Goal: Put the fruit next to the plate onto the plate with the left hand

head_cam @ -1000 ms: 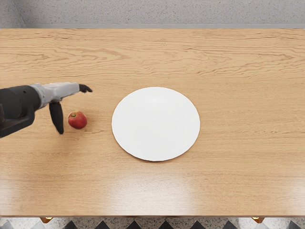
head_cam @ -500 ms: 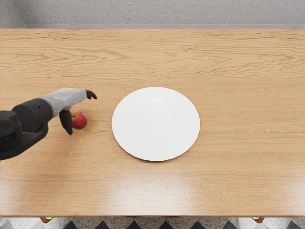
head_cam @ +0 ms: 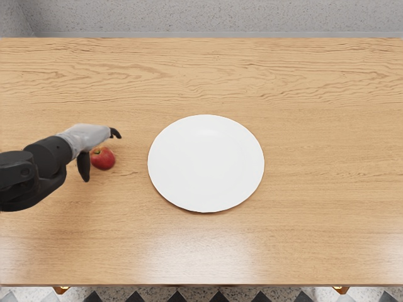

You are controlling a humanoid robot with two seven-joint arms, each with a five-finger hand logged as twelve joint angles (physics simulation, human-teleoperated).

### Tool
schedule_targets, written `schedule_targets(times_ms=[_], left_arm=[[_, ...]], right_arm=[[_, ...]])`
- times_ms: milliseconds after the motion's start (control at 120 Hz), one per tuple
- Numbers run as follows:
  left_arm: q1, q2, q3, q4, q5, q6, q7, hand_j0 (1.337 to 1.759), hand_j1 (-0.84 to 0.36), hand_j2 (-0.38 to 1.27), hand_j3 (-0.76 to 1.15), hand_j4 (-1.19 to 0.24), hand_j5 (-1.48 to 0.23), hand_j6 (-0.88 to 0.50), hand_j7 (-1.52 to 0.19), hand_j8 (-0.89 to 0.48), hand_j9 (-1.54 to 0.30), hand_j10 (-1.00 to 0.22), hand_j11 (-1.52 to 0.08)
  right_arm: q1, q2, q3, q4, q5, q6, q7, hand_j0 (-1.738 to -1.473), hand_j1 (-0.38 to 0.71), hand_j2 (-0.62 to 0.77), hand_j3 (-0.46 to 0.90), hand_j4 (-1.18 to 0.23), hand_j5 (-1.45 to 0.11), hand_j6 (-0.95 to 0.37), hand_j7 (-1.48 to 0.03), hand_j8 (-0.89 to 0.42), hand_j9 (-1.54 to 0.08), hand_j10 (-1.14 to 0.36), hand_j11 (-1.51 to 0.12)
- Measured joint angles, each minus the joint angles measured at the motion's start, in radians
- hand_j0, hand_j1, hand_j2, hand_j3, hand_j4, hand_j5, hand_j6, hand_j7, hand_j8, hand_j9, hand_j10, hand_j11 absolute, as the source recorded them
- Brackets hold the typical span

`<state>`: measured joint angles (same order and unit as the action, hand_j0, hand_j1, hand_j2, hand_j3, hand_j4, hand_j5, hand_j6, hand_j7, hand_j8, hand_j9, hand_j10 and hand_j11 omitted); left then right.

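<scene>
Wooden desk (head_cam: 302, 75) against a grey wall (head_cam: 201, 16); the left robot hand (head_cam: 88, 141) hangs spread wide over the red apple (head_cam: 104, 159), holding nothing.

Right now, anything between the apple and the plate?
No. In the head view only bare wooden table separates the red apple from the white plate; the left hand is at the apple's far side.

Wooden table (head_cam: 302, 75), grey wall (head_cam: 201, 16)
</scene>
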<state>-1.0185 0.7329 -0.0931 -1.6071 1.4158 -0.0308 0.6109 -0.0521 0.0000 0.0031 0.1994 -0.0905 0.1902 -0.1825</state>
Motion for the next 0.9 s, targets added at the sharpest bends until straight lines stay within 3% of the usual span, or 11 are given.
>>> schedule_targets(times_ms=[517, 900], left_arm=[[0.0, -0.052, 0.003, 0.069, 0.024, 0.0, 0.0, 1.658, 0.05, 0.06, 0.0, -0.26, -0.33, -0.26, -0.33, -0.26, -0.33, -0.26, -0.33], [0.008, -0.053, 0.002, 0.075, 0.02, 0.002, 0.0, 1.658, -0.13, 0.08, 0.0, -0.41, -0.52, -0.41, -0.52, -0.41, -0.52, -0.41, -0.52]], right_arm=[[0.0, 0.0, 0.0, 0.0, 0.0, 0.0, 0.0, -1.658, -0.33, 0.0, 0.0, -0.01, -0.02, -0.01, -0.02, -0.01, -0.02, -0.01, -0.02], [0.0, 0.0, 0.0, 0.0, 0.0, 0.0, 0.0, -1.658, -0.33, 0.0, 0.0, -0.01, -0.02, -0.01, -0.02, -0.01, -0.02, -0.01, -0.02]])
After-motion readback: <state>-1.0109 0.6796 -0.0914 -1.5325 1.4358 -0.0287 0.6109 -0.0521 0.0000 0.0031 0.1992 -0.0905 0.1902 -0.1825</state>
